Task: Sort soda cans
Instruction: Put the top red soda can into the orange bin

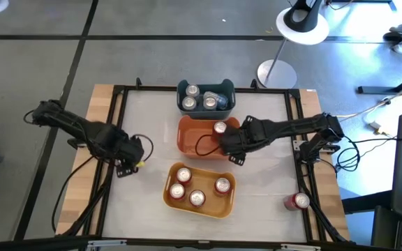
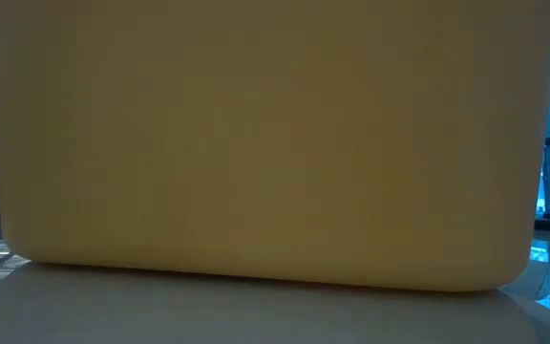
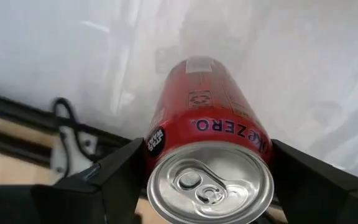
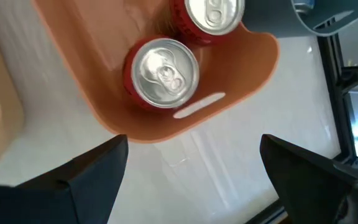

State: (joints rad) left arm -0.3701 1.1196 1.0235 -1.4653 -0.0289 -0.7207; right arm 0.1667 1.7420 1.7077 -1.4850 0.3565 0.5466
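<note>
step: carry red aluminium soda can [image 3: 207,124] | place: above table's left side, between left gripper [image 3: 207,186] fingers, clamped | advice: keep can firmly gripped | right gripper [image 4: 191,168]: spread wide above orange plastic bin [image 4: 241,81]

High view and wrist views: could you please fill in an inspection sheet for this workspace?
Surface: white tabletop in a black frame.
Job's things: four red cans in yellow bin; two red cans in orange bin; silver cans in blue bin; loose red can lying at the right edge.
Clutter: nothing seen.
Grippers: left gripper holding a lifted Zero can; right gripper open above orange bin.
Cables: black loop over orange bin.
Surroundings: stand base on floor.
</note>
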